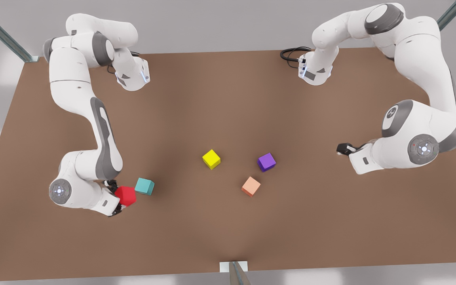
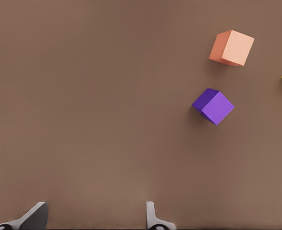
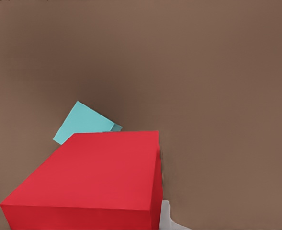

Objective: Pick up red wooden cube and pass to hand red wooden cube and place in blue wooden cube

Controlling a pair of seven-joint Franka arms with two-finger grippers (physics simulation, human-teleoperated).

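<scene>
The red wooden cube (image 1: 126,195) is gripped by my right gripper (image 1: 118,197), which is shut on it at the front view's lower left. In the right wrist view the red wooden cube (image 3: 93,177) looms close, with one fingertip (image 3: 167,215) against its side. The blue wooden cube (image 1: 145,186), teal in colour, rests on the table right beside the red one, which partly covers the blue wooden cube (image 3: 83,123) in that view. My left gripper (image 1: 339,149) waits at the front view's right, and the left wrist view shows this gripper (image 2: 95,219) open with nothing between its fingers.
On the brown table (image 1: 228,99) sit a yellow cube (image 1: 211,159), a purple cube (image 1: 266,162) and a peach cube (image 1: 251,186) near the middle. The purple cube (image 2: 213,106) and peach cube (image 2: 232,47) lie ahead of the left gripper.
</scene>
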